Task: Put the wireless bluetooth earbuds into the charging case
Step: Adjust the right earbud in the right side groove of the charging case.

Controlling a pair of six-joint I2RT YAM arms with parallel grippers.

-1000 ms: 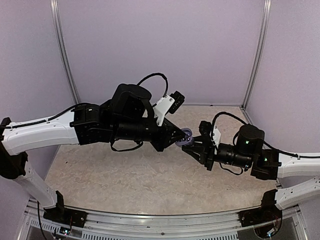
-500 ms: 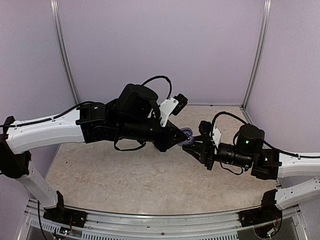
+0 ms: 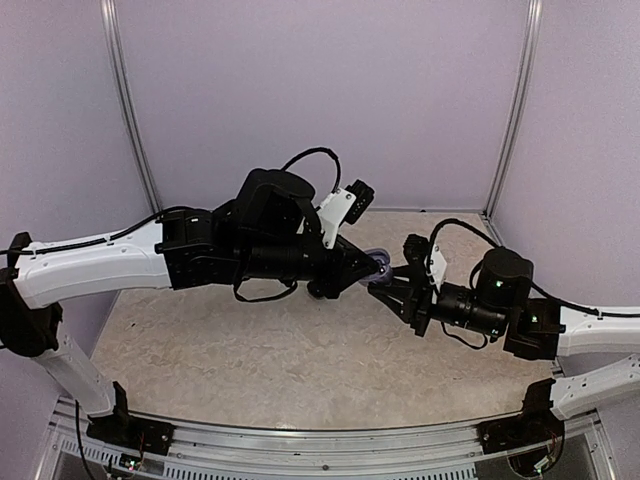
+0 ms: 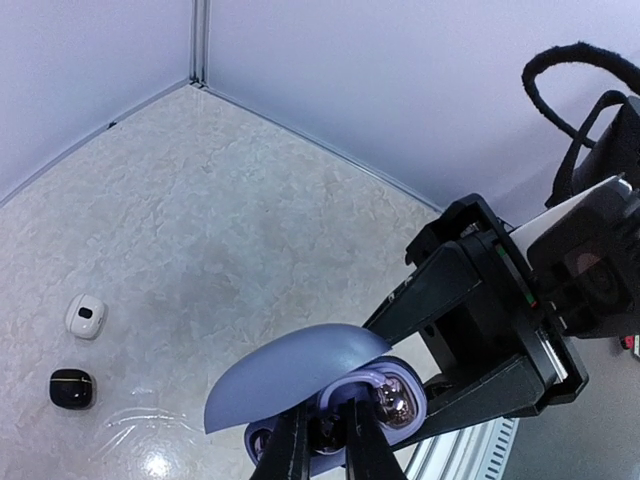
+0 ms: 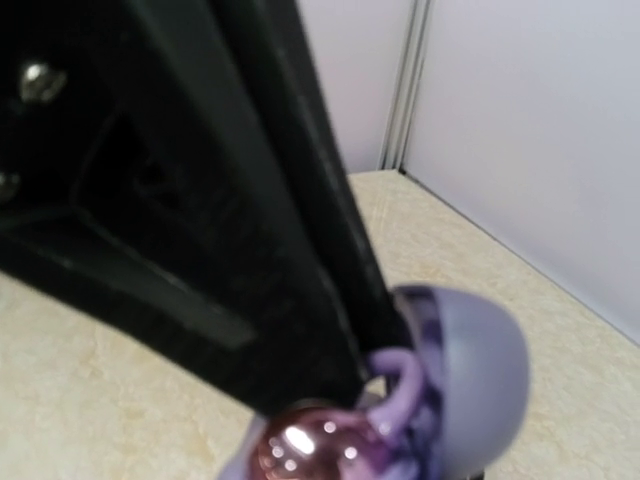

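Pinching the open lavender charging case [image 4: 300, 372] by its base with the right tool [image 3: 386, 284], holding it above the tabletop [image 4: 200, 220] | dipping the left tool [image 4: 325, 455] into it, fingers nearly together, cannot tell whether gripping anything | seeing a silvery earbud [image 4: 397, 403] sitting in one well | seeing a white case [image 4: 86, 316] and a black case [image 4: 72, 388] lying near each other on the tabletop
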